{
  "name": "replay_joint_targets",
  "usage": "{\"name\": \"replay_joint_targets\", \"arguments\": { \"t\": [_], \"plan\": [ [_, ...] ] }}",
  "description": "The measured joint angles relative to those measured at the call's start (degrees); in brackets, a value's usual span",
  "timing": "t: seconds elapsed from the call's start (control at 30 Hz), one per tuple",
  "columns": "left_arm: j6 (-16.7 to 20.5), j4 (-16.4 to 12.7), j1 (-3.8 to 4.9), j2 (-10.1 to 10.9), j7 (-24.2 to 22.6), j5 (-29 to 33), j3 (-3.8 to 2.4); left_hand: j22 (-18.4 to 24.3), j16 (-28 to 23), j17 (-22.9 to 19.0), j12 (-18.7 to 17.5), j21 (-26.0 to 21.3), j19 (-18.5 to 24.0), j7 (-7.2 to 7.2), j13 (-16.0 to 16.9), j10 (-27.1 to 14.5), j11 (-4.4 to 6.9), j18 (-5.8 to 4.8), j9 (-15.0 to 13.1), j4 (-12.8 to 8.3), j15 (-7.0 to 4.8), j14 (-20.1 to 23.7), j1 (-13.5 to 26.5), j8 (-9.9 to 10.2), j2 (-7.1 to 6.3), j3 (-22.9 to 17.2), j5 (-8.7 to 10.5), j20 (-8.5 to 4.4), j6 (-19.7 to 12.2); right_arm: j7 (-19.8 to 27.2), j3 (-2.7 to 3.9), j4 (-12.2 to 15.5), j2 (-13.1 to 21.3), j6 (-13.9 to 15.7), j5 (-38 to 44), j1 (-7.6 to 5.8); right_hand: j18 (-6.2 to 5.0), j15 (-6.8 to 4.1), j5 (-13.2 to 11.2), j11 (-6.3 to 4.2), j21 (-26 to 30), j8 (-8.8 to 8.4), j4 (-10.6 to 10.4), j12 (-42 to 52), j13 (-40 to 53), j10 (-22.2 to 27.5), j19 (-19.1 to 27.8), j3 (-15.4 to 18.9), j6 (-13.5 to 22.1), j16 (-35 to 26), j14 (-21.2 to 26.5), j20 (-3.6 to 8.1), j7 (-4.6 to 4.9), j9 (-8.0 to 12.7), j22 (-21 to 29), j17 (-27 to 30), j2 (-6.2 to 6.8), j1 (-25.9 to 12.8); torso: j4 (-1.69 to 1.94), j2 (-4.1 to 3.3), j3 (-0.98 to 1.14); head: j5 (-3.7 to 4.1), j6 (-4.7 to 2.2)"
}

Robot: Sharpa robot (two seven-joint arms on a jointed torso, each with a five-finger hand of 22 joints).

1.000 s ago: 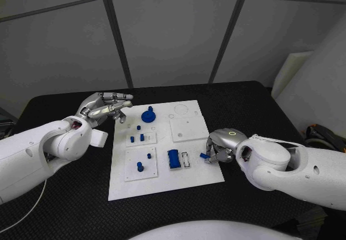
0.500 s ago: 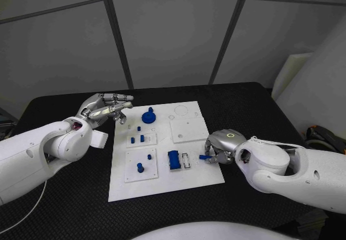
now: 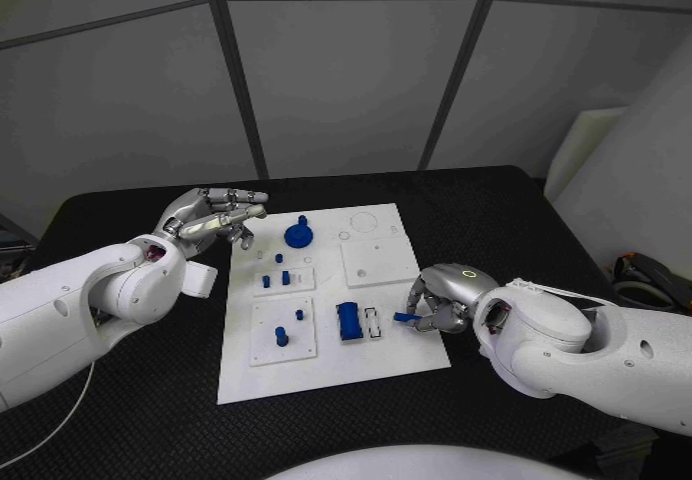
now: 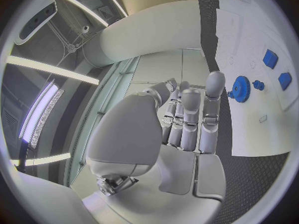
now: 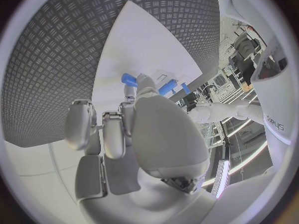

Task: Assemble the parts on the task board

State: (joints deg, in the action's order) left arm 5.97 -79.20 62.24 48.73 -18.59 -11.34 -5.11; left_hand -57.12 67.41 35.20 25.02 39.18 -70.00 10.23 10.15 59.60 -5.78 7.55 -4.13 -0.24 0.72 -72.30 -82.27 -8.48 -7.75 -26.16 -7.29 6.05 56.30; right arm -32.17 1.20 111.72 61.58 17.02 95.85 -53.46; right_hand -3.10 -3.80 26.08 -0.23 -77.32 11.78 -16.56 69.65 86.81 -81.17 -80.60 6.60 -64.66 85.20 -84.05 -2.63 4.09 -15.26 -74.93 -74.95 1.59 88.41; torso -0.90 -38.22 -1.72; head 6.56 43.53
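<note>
Task board (image 3: 325, 370) lies flat on the black table (image 3: 144, 400), and everything else is placed against it. Right hand (image 3: 433, 303) sits at the board's right edge, toward the robot's side, fingers curled in and pinching a small blue peg (image 3: 407, 318) — the peg pokes out over the board, just beside a narrow white slot (image 3: 374, 322). In the right wrist view the same peg (image 5: 129, 79) shows at the fingertips (image 5: 144, 80) above the white plate.

Just left of that slot stands a blue block (image 3: 348, 320). Further left on the board, a raised white tile carries two short blue pegs (image 3: 281, 338); the tile above it, farther from the robot, carries a few more (image 3: 284, 276). A blue gear (image 3: 297, 234) with a knob on top stands near the board's far-left corner, and a plain white square tile (image 3: 376, 257) lies to its right.

Left hand (image 3: 216, 216) hovers just off the board's far-left corner, beside the gear — fingers loosely bent side by side, holding nothing. The left wrist view shows those fingers (image 4: 187, 115) extended, with the gear (image 4: 240, 88) near their tips.
</note>
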Motion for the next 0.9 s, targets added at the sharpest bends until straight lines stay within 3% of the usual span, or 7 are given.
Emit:
{"name": "replay_joint_targets", "arguments": {
  "t": [0.37, 0.47, 0.57, 0.7, 0.9],
  "plan": [
    [0.00, -0.11, 0.00, 0.09, 0.00, 0.00, 0.00, 0.00, 0.00, -0.02, 0.00, 0.00, 0.00, 0.00, 0.00, 0.00, 0.00, 0.00, 0.00, 0.00, 0.00, 0.00, 0.00, 0.00, 0.00, 0.00, 0.00, 0.00, 0.00, -0.54, 0.02, 0.07, -2.36, 5.12, -6.16, -0.03, 0.00, -0.12, 0.22, -0.40, -0.32, 0.01, -0.12, -0.18, -0.70, -0.40, -0.20, -0.66, -0.19, 0.31, -0.09, 0.20, -0.21, -0.17, 0.00, 0.01, 0.70, -1.92, -0.02, -0.04, 0.02, -0.21, 0.16],
    [0.00, -0.16, 0.00, 0.12, 0.00, 0.00, 0.00, 0.00, 0.00, -0.10, 0.00, 0.00, 0.00, 0.00, -0.01, 0.00, 0.00, 0.00, 0.00, 0.00, 0.00, 0.00, 0.00, 0.00, 0.00, 0.00, 0.00, 0.00, 0.00, -0.63, 0.02, -0.60, -3.14, 5.34, -7.90, -0.03, 0.00, -0.12, 0.60, -0.40, -0.32, 0.01, -0.08, 0.01, -2.11, -0.40, -0.20, -1.04, -0.20, 0.32, -0.09, 0.20, -0.22, -0.31, 0.00, 0.01, 1.12, -2.36, -0.02, -0.04, 0.02, -0.21, 0.21],
    [-0.01, -0.22, 0.00, 0.22, 0.00, 0.00, 0.00, 0.00, 0.00, -0.11, 0.00, 0.00, 0.00, 0.00, -0.01, 0.00, 0.00, 0.00, 0.00, 0.00, 0.00, 0.00, 0.00, 0.00, 0.00, 0.00, 0.00, 0.00, 0.00, -0.71, 0.02, -1.36, -4.20, 5.33, -9.86, -0.03, 0.00, -0.12, 2.77, -0.40, -0.32, 0.02, -0.07, 0.06, -4.04, -0.41, -0.20, -1.06, -0.21, 0.32, -0.09, 0.20, -0.23, -0.47, 0.01, 0.01, 1.45, -3.78, -0.01, -0.04, 0.00, -0.34, 0.29],
    [-0.01, -0.33, 0.00, 0.30, 0.00, 0.00, 0.00, 0.00, 0.00, -0.10, 0.00, 0.00, 0.00, 0.00, -0.01, 0.00, 0.00, 0.00, 0.00, 0.00, 0.00, 0.00, 0.00, 0.00, 0.00, 0.00, 0.00, 0.00, 0.00, -0.80, 0.02, -2.12, -5.36, 5.15, -11.92, -0.03, 0.00, -0.11, 3.73, -0.40, -0.32, 0.02, -0.06, 0.13, -4.80, -0.41, -0.20, -1.07, -0.21, 0.32, -0.09, 0.19, -0.23, -0.55, 0.01, 0.01, 1.25, -4.63, -0.01, -0.04, -0.02, -0.50, 0.33],
    [-0.05, -0.48, 0.00, 0.50, 0.01, 0.00, 0.00, 0.00, 0.00, -0.10, 0.00, 0.00, 0.00, 0.00, -0.01, 0.00, 0.00, 0.00, 0.00, 0.00, 0.00, 0.00, 0.00, 0.00, 0.00, 0.00, 0.00, 0.00, 0.00, -1.01, 0.02, -3.09, -6.54, 4.85, -14.13, -0.03, 0.00, -0.11, 5.00, -0.40, -0.32, 0.20, -0.06, 0.16, -9.04, -0.41, -0.19, -1.15, -0.31, 0.31, -0.09, 0.19, -0.32, -0.97, 0.01, 0.02, 1.21, -8.80, -0.02, -0.04, -0.01, -0.74, 0.30]
  ]
}}
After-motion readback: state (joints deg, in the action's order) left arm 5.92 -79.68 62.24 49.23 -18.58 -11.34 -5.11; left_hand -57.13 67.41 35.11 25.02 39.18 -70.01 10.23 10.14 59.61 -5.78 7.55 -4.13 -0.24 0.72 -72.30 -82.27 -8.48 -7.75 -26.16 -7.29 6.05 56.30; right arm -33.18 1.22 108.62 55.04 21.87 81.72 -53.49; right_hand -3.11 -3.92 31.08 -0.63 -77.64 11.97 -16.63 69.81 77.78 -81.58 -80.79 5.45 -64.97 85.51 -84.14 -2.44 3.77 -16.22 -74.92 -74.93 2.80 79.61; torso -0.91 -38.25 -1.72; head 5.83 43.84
